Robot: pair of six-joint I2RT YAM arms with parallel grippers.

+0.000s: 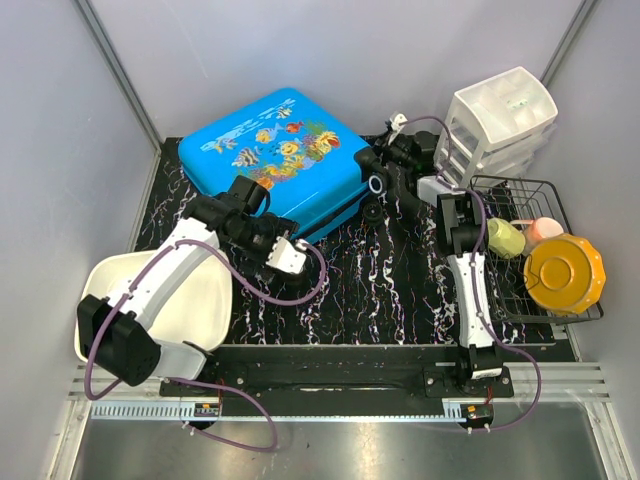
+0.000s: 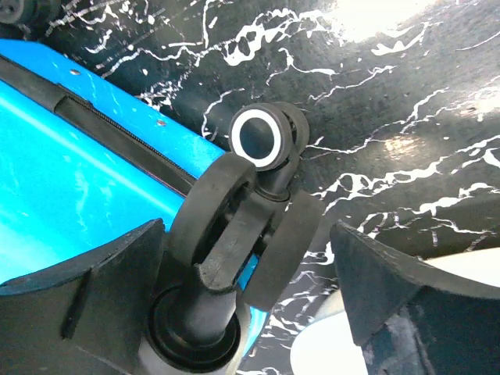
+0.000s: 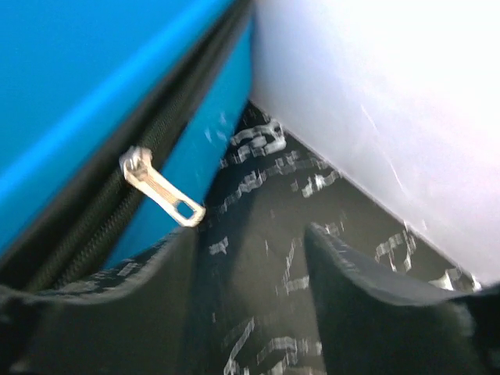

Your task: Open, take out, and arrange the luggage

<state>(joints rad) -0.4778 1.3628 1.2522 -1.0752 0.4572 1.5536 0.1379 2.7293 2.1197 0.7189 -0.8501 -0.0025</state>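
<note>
The luggage (image 1: pixel 275 150), a bright-blue fish-print suitcase, lies flat and closed at the back of the table. My left gripper (image 1: pixel 250 193) is at its near-left corner. In the left wrist view a black caster wheel (image 2: pixel 215 215) stands between the open fingers of that gripper (image 2: pixel 248 226), close to the left finger and apart from the right one. My right gripper (image 1: pixel 397 140) is at the suitcase's right corner, beside the drawer unit. In the blurred right wrist view it (image 3: pixel 250 258) is open and holds nothing, and the silver zip pull (image 3: pixel 160 187) hangs just above its left finger.
A white tub (image 1: pixel 95 290) sits at the near left under my left arm. A white drawer unit (image 1: pixel 500 120) stands at the back right. A wire basket (image 1: pixel 520 182) holds a yellow lid (image 1: pixel 565 272), a green cup (image 1: pixel 505 238) and a pink item (image 1: pixel 545 230).
</note>
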